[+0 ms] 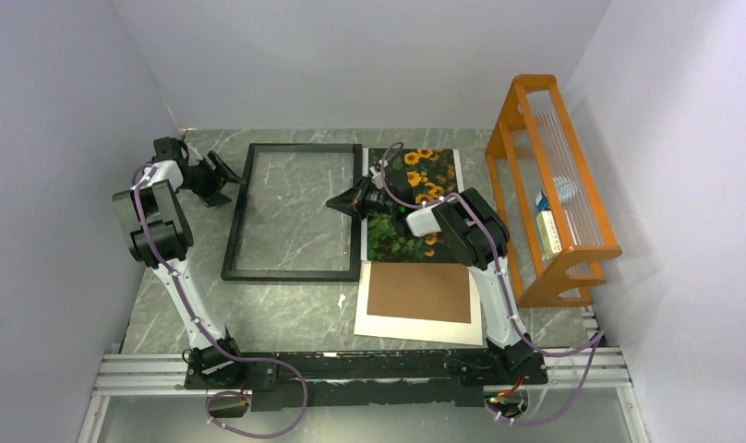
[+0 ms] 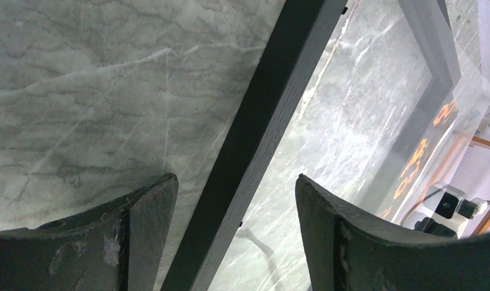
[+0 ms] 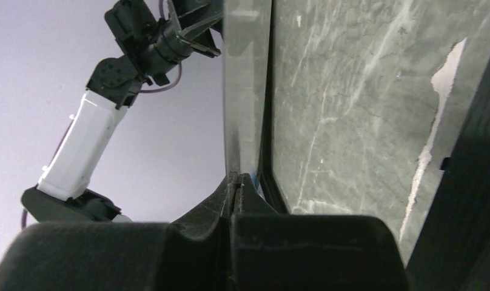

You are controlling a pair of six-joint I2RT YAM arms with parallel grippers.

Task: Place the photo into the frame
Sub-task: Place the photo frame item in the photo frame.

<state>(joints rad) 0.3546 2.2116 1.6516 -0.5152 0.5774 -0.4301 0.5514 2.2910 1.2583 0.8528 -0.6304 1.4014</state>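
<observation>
The table (image 1: pixel 286 314) is grey stone with pale walls all round it. An orange rack (image 1: pixel 554 268) stands on the right side. Near the arms, a brown backing board (image 1: pixel 420 291) lies on a white mat sheet (image 1: pixel 397 325).

The black frame (image 1: pixel 291 274) lies flat left of the middle of the table. Its long sides run away from the arms. The sunflower photo (image 1: pixel 425 171) lies flat just to the right of it, pointing the same way. It is not in the frame yet.

The right gripper (image 1: pixel 340 203) is at the frame's right side, just beside the photo's left edge. Its jaws are squeezed tight together. In the right wrist view a thin edge runs up from its tips, but I cannot tell if they pinch it.

The left gripper (image 1: pixel 229 173) is at the frame's left side, far from the photo. Its jaws are wide apart, one on each side of the frame's black bar, not squeezing it.

The photo has to go left to get into the frame. The right arm is much nearer to it, so I think that arm should move it.
</observation>
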